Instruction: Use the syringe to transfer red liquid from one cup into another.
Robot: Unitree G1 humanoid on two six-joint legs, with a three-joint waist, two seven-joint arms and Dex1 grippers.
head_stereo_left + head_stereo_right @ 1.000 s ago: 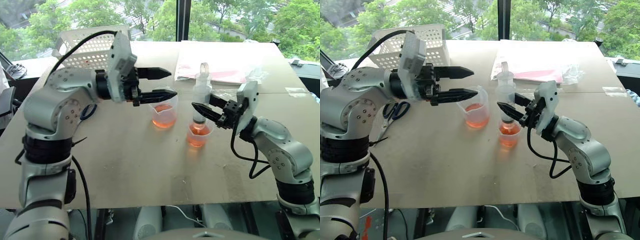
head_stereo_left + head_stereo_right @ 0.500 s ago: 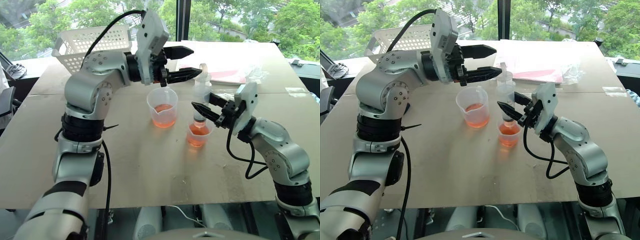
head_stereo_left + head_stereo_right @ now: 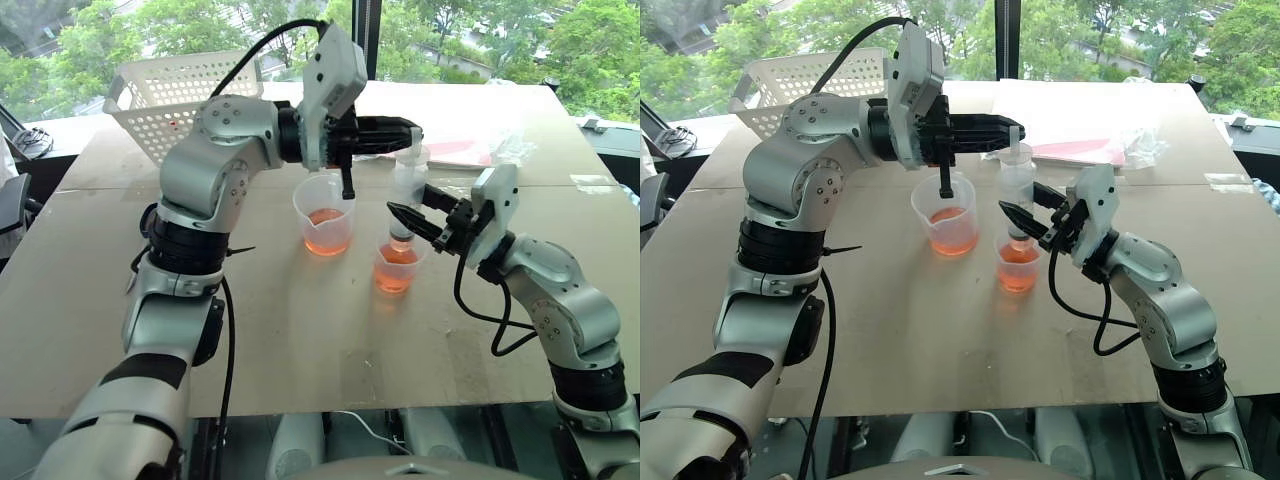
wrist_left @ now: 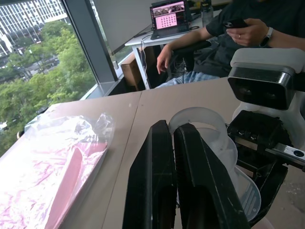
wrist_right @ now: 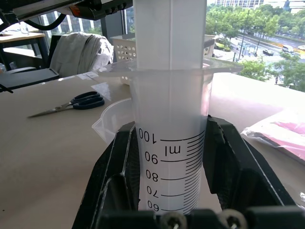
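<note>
My right gripper is clamped around the syringe barrel, holding it upright, tip in the small cup. Left gripper is pinched closed at the plunger top. Spouted beaker sits just beside the cup on the table; white basket beyond, trees behind.

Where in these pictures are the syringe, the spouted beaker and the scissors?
syringe (image 5: 167, 119): right wrist view, on its clear marked barrel.
spouted beaker (image 3: 325, 205): left eye view, on its clear wall above the liquid.
scissors (image 5: 86, 101): right wrist view, on the black handles.
</note>
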